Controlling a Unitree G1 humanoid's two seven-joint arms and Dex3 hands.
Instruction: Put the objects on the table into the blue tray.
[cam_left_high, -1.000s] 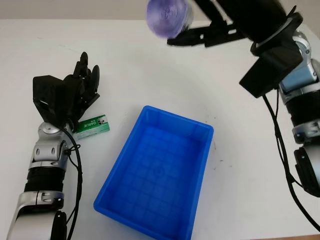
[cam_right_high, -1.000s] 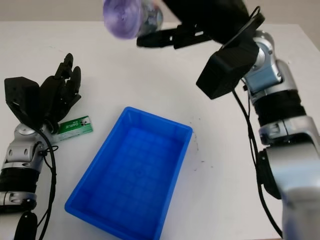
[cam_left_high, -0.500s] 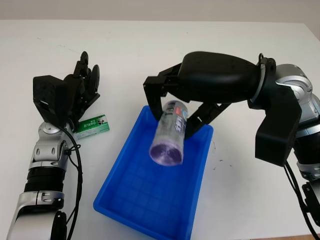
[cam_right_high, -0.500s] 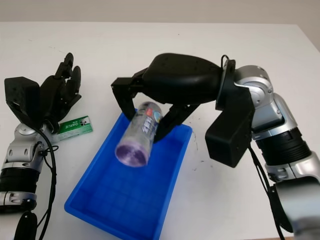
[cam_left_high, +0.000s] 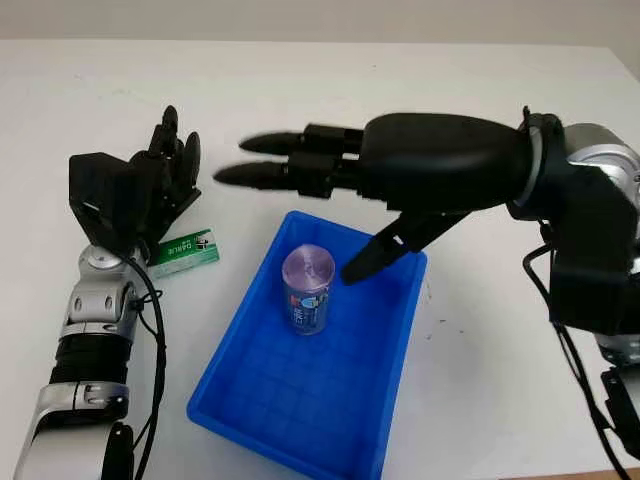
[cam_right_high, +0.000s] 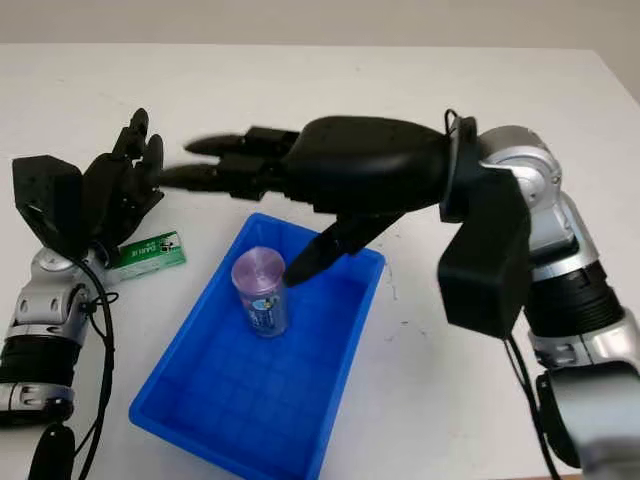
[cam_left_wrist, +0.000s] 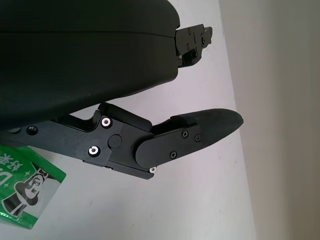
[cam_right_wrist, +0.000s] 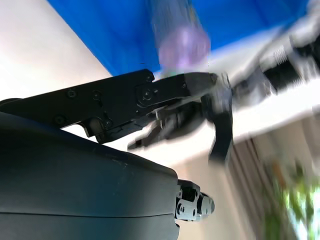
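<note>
**Bottle released into the tray**

Half a second ago the purple-capped bottle (cam_left_high: 307, 290) hung tilted in the right hand's grasp above the blue tray (cam_left_high: 400, 330); it is now inside the tray's far half, cap towards the camera, with no finger on it. The right hand (cam_left_high: 330, 200) has let go and is open above the tray's far rim, two fingers (cam_left_high: 270, 160) stretched out level past the far-left corner, and the thumb pointing down at the bottle, its tip just beside the cap (touching or not, I cannot tell). The print on the bottle's label is too small to read.

The left hand (cam_left_high: 150, 190) is open at the table's (cam_left_high: 480, 400) left side and has not moved. Just beside its palm lies a green packet (cam_left_high: 183, 252), apparently marked "DARLIE", well apart from the tray.
</note>
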